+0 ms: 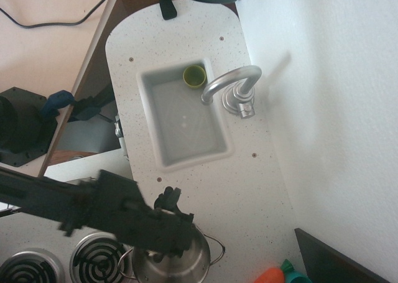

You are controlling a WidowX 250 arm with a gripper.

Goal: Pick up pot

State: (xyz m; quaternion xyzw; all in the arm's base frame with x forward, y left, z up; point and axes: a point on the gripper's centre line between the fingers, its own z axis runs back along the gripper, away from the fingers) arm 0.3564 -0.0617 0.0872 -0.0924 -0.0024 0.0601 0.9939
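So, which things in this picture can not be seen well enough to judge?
- The black pincer: motion blur and the dark arm hide its tips, so open or shut is unclear.
- The shiny round steel pot: the arm covers its far rim, and the bottom edge cuts it off.
- The orange carrot toy: cut off by the bottom edge.
- The small olive-green cup in the white sink: too small to see any contents.

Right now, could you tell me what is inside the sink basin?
An olive-green cup stands upright in the far corner of the sink basin, beside the faucet. The rest of the basin floor looks bare. The faucet spout overhangs one edge, hiding a small strip beneath it.
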